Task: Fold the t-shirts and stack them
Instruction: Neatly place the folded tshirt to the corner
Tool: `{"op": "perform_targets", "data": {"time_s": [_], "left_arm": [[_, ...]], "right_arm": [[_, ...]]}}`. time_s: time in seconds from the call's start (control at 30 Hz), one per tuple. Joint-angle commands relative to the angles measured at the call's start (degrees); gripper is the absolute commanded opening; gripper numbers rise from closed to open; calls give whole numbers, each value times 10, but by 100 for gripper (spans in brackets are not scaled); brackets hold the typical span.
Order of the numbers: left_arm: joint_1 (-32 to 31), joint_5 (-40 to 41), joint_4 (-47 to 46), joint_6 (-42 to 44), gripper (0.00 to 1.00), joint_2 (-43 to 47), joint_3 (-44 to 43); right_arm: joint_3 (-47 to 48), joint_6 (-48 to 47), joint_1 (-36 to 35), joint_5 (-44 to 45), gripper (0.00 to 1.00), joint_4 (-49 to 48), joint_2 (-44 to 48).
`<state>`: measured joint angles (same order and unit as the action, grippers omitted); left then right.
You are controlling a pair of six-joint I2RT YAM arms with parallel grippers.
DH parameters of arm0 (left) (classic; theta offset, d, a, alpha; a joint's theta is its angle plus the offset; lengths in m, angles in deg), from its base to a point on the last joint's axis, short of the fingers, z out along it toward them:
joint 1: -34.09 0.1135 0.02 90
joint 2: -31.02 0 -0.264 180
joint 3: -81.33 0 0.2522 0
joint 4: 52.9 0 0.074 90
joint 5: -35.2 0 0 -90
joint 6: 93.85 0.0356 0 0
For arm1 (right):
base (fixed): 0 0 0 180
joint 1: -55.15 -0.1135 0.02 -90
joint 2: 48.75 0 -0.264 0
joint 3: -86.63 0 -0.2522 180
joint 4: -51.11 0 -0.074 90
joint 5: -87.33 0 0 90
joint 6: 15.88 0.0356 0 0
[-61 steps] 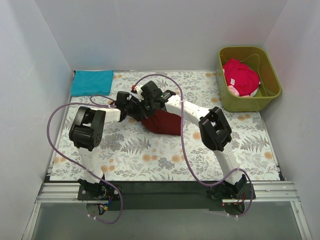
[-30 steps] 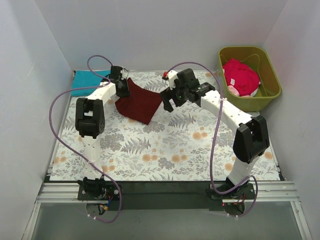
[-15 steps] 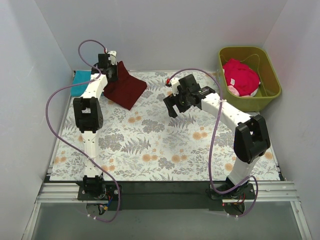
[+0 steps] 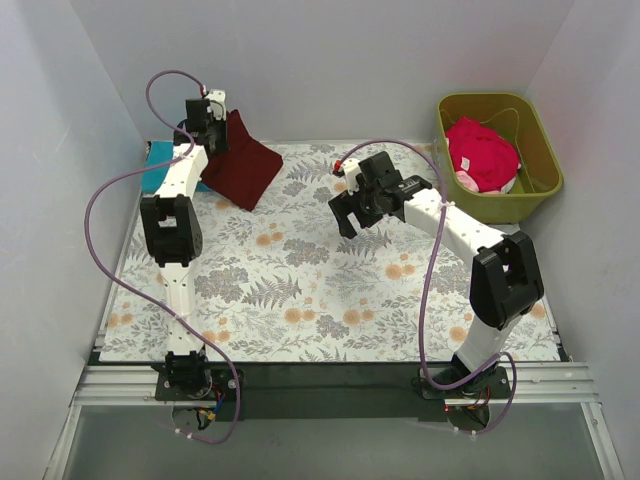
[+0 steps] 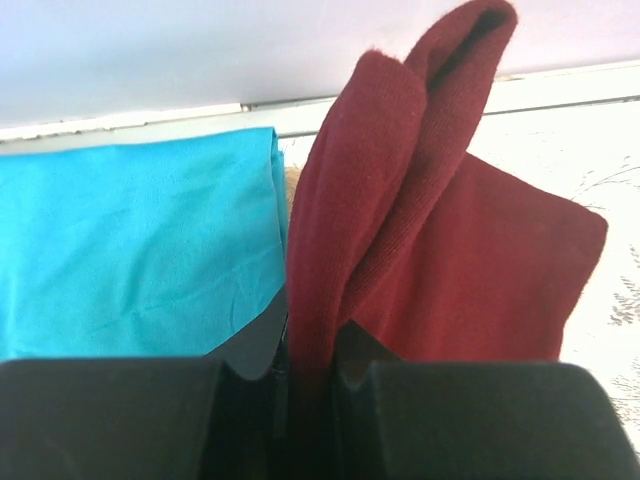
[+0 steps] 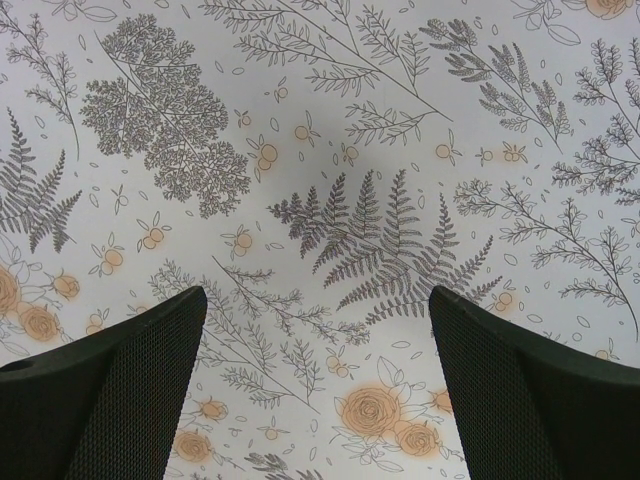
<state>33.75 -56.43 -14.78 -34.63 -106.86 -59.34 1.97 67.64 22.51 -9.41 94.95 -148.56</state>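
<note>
A folded dark maroon t-shirt (image 4: 243, 165) hangs at the back left, its upper edge pinched in my left gripper (image 4: 214, 132), which is shut on it. In the left wrist view the maroon t-shirt (image 5: 400, 230) runs up from between the jaws, and the folded teal t-shirt (image 5: 130, 240) lies flat just left of it. Most of the teal t-shirt (image 4: 158, 162) is hidden behind the left arm in the top view. My right gripper (image 4: 349, 212) hovers open over the tablecloth with nothing between its fingers (image 6: 120, 390). A bright red-pink t-shirt (image 4: 482, 152) is bunched in the tub.
The olive-green tub (image 4: 543, 150) stands at the back right corner. The grey-and-orange floral tablecloth (image 4: 320, 290) covers the table. White walls close in the back and both sides.
My left gripper has carried the maroon t-shirt from the middle to the back left, up over the teal one. The right arm has let go and drawn back toward the middle right.
</note>
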Motion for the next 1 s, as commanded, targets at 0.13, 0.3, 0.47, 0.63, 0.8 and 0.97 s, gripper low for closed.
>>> {"op": "perform_targets", "data": {"time_s": [0.13,0.3,0.47,0.63,0.8,0.97], "left_arm": [[-4,-6,-32,6,0,114,-4],[-4,-4,-33,5,0,121,-14],[-4,-3,-32,2,0,129,-11],[-4,-3,-31,1,0,130,-21],[-4,-3,-29,1,0,132,-30],[-4,-7,-22,-3,0,132,-48]], "right_arm": [[-7,-7,0,6,98,-11,31],[-6,-7,0,8,98,-10,34],[-13,-8,0,14,98,-10,39],[-16,-8,0,14,98,-11,38],[-15,-8,0,15,98,-11,38],[-17,-7,0,14,98,-12,37]]}}
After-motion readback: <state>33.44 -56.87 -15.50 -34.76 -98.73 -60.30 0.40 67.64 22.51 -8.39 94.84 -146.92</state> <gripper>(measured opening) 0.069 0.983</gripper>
